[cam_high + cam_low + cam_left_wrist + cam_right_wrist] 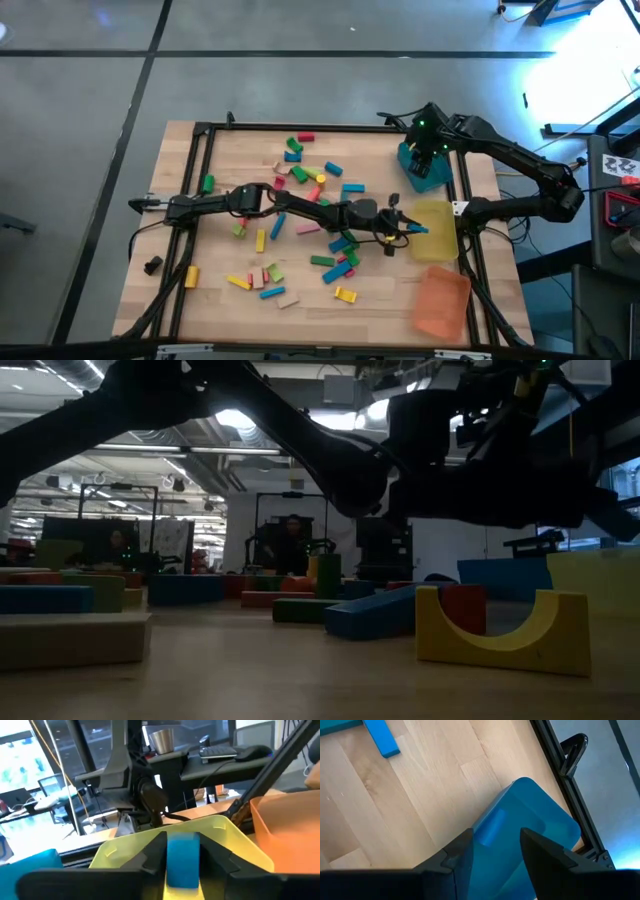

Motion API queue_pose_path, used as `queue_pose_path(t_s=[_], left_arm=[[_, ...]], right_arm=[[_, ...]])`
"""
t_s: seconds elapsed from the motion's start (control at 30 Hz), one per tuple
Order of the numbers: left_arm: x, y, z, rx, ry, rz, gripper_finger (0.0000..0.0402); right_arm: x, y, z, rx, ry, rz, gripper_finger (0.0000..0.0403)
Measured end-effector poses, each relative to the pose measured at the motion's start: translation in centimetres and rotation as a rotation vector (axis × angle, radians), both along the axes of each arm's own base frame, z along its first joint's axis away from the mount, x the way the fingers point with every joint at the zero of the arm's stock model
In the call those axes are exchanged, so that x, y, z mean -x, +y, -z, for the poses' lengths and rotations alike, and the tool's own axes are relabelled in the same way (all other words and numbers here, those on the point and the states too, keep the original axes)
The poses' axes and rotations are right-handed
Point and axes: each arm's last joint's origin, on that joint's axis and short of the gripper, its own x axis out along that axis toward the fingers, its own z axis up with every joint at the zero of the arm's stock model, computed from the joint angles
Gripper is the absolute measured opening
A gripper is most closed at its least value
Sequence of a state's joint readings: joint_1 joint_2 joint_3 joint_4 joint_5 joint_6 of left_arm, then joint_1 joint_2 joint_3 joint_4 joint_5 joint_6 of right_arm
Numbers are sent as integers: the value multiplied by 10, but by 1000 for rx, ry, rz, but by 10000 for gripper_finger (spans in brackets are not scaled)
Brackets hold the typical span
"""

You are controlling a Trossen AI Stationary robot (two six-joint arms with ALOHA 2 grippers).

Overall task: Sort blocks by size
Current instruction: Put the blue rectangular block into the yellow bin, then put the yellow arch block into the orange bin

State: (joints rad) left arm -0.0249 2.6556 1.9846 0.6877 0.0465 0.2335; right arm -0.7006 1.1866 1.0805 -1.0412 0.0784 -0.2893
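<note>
Blue and wooden, the block (182, 858) we carried sat between the left gripper's (183, 865) fingers (156, 851), which pressed its two flat sides with no gap we could see; whether that hold was already slackening we could not tell. It hung at the near rim of the yellow tray (227, 827), with the orange tray (280, 817) just beside it.

We judged the piece light, stiff and smooth-painted, not fragile, so a pinch across its short width on flat faces seemed right; the paint might let it slip if we gripped near an end.

Most of the other blocks (300, 215) lay scattered over the table (230, 300), several touching one another near the left arm's forearm, so we had little free room there. More bare wood showed toward the left edge. The black frame rail (470, 250) ran close by the trays, an edge to mind when lowering.

Our right gripper (492, 851) hung over the teal tray (530, 815), fingers apart and holding nothing that we could see.
</note>
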Motion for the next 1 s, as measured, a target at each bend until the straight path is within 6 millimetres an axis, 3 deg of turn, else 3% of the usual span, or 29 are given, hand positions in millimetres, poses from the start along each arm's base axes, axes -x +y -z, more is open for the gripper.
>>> queue_pose_path(t_s=[0.23,0.37,0.57,0.7,0.83,1.0], left_arm=[[0,1,2,24,20,-11,154],[0,1,-4,6,-1,-12,167],[3,1,-42,0,-4,-18,160],[16,1,-76,-17,209,-17,152],[46,3,-110,-102,511,3,146],[81,4,-133,-22,719,-1,145]], right_arm=[[0,0,0,0,0,0,163],[0,0,0,0,0,0,163],[0,0,0,-5,-4,-3,163],[-2,2,0,-74,-60,-43,163],[-5,6,0,-177,-147,-105,163],[-8,10,-1,-287,-242,-176,163]])
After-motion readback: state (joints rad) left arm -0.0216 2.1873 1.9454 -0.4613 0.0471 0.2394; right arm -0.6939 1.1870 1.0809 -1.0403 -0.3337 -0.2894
